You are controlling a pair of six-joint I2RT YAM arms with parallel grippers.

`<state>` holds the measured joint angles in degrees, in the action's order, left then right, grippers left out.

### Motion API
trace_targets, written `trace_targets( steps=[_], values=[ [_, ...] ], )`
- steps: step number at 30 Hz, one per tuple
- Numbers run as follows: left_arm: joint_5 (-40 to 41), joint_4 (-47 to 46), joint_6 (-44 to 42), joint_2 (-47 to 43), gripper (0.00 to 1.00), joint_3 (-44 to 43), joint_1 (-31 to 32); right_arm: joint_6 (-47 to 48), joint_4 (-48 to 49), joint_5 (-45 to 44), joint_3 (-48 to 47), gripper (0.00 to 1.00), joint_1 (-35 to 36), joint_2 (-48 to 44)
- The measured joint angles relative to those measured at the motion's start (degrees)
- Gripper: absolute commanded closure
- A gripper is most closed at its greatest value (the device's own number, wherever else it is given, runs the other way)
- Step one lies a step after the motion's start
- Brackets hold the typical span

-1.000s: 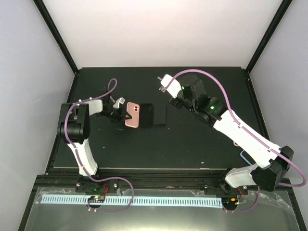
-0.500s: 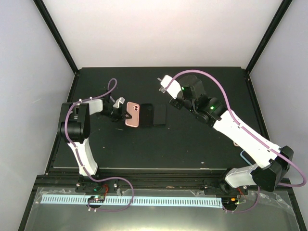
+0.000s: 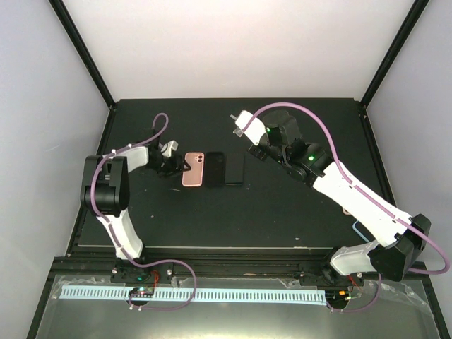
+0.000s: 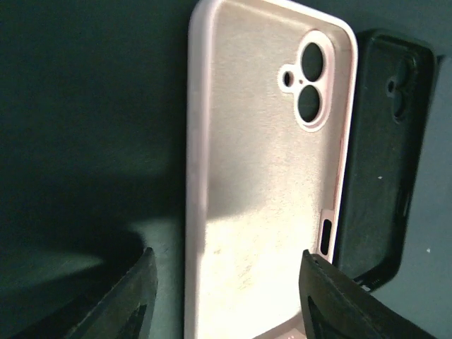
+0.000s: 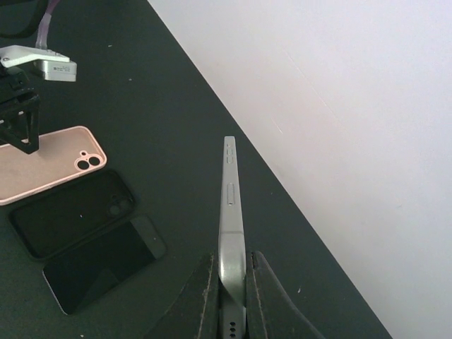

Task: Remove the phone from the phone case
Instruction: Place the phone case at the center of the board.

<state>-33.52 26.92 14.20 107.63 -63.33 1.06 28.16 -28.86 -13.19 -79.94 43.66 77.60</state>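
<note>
The phone (image 5: 230, 205) is out already — your right hand (image 5: 231, 279) pinches it edge-up above the counter (image 5: 148, 78). The pink case (image 4: 265, 176) lies empty by your spread left hand (image 4: 229, 289) — little remains.

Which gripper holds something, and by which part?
The right gripper clamps the phone near one end, across its flat faces. The left gripper is open, holding nothing.

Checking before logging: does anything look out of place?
Nothing damaged or askew. The pink case, black case and black phone lie flat in a row; a silver phone is pinched edge-up in the right tool.
</note>
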Motion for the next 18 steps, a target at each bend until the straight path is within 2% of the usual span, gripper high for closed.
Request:
trace_targets(
  steps=[10,18],
  values=[
    [6.3,0.9,-0.5,-10.5,0.34,1.9,-0.1,1.4,-0.1,0.3,-0.1,0.99,0.0,0.0],
    [-0.3,0.8,0.4,-23.5,0.32,-1.5,-0.2,4.6,0.5,0.3,-1.0,0.99,0.0,0.0]
  ],
)
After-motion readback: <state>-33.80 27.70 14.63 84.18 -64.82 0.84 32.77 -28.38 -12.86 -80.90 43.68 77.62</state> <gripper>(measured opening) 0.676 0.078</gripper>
